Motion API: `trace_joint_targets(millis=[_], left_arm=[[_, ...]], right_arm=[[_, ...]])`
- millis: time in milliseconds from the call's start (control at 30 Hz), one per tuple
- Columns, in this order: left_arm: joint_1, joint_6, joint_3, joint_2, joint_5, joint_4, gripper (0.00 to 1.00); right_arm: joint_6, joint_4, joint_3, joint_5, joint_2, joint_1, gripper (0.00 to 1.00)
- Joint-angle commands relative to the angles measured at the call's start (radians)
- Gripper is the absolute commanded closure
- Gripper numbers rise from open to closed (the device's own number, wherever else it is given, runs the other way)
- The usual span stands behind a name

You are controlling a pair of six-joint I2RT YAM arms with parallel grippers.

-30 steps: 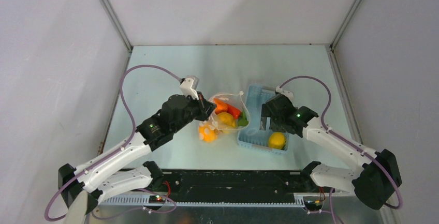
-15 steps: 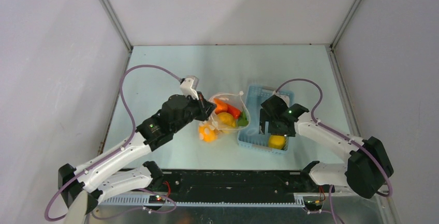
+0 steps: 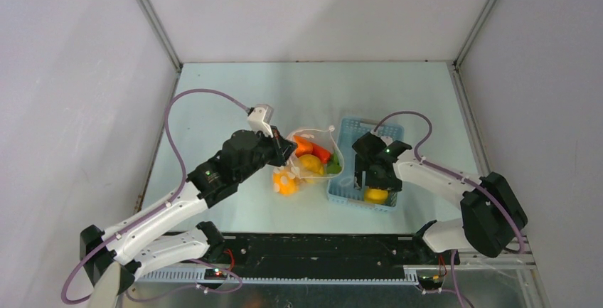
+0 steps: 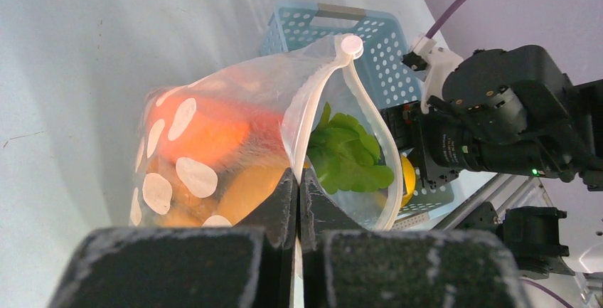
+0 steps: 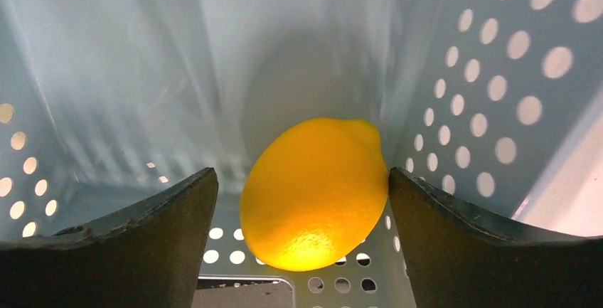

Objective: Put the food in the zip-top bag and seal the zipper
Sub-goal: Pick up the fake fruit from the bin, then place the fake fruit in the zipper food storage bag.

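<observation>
The clear dotted zip-top bag (image 3: pixel 313 157) stands open in mid-table, holding an orange carrot (image 3: pixel 303 144), a red pepper (image 3: pixel 321 154), a yellow piece and green leaves (image 4: pixel 348 155). My left gripper (image 3: pixel 287 149) is shut on the bag's left rim (image 4: pixel 297 173). The white zipper (image 4: pixel 370 119) rings the mouth, its slider (image 4: pixel 350 45) at the far end. A yellow lemon (image 5: pixel 313 190) lies in the light blue basket (image 3: pixel 347 153). My right gripper (image 3: pixel 375 186) is open inside the basket, one finger each side of the lemon; the right finger (image 5: pixel 455 237) touches it.
The basket stands right beside the bag's right side. An orange and tan food piece (image 3: pixel 285 182) shows at the bag's near-left corner. Grey walls enclose the table on three sides. A black rail (image 3: pixel 320 247) runs along the near edge.
My right gripper has moved toward the near end of the basket and come down over the lemon. The left gripper and the bag have not moved.
</observation>
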Motion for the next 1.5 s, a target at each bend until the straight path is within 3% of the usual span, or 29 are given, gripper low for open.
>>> trace_joint_targets(millis=[0, 700, 833, 1067, 1467], left_arm=[[0.005, 0.022, 0.042, -0.007, -0.018, 0.016, 1.0], [0.006, 0.03, 0.038, -0.044, -0.051, -0.009, 1.0], [0.005, 0.028, 0.034, -0.048, -0.057, -0.005, 1.0], [0.005, 0.023, 0.03, -0.049, -0.057, -0.009, 1.0], [0.006, 0.027, 0.025, -0.046, -0.04, 0.006, 1.0]], right_arm=[[0.015, 0.025, 0.034, -0.03, 0.038, 0.013, 0.1], [0.004, 0.062, 0.034, -0.082, 0.121, 0.067, 0.17], [-0.002, 0.076, 0.034, -0.084, 0.117, 0.065, 0.27], [-0.024, 0.092, 0.034, -0.06, 0.055, 0.047, 0.52], [-0.068, 0.151, 0.034, 0.102, -0.335, 0.022, 0.67]])
